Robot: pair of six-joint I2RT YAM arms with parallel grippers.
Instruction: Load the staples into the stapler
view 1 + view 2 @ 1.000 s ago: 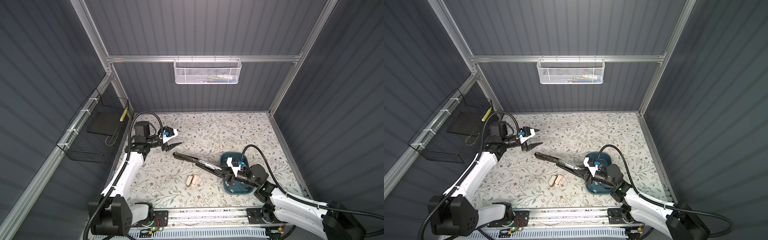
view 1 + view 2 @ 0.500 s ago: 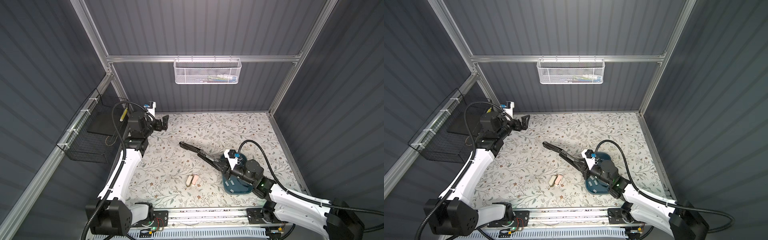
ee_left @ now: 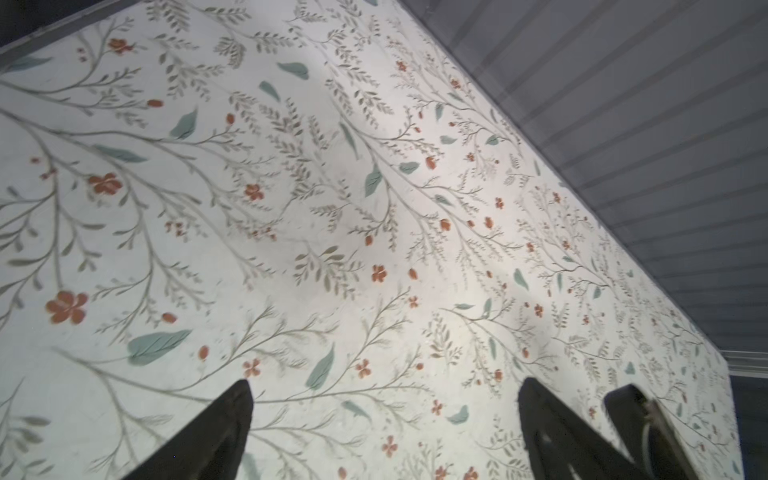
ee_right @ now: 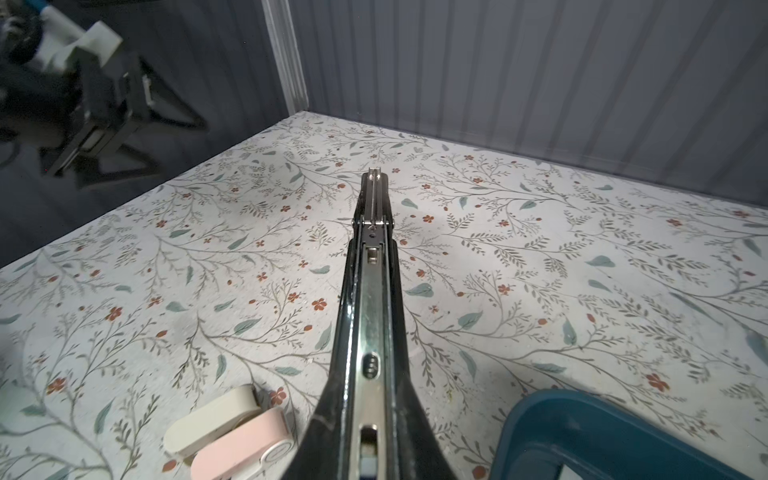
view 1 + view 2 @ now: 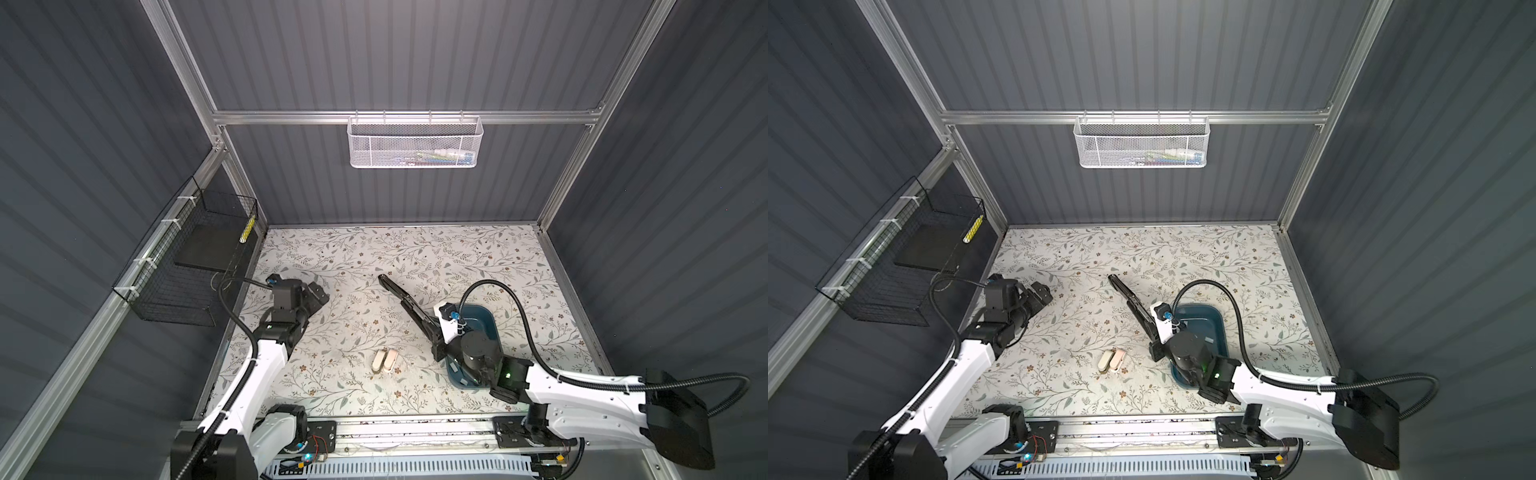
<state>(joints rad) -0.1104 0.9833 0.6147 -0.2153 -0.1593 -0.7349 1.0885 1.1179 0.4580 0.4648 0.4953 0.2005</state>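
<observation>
**Black stapler gripped by the right tool, left tool empty**

Black stapler (image 5: 405,301) (image 5: 1129,297) (image 4: 372,316), with its chrome channel uppermost in the right wrist view, is clamped at its near end by the right tool (image 5: 436,347) (image 5: 1156,347). It points far-left over the middle of the tabletop (image 5: 415,249).

The left tool (image 5: 318,293) (image 5: 1040,293) (image 3: 384,388) hangs at the far left, jaws spread wide, holding nothing.

Two small staplers (image 5: 384,359) (image 5: 1111,360) (image 4: 226,428), cream and pink, lie touching just left of the gripped end.

A blue tray (image 5: 492,328) (image 5: 1221,328) (image 4: 582,411) sits at right under the right arm. A small pale strip in it, possibly the staples (image 5: 453,366), is too small to identify.
</observation>
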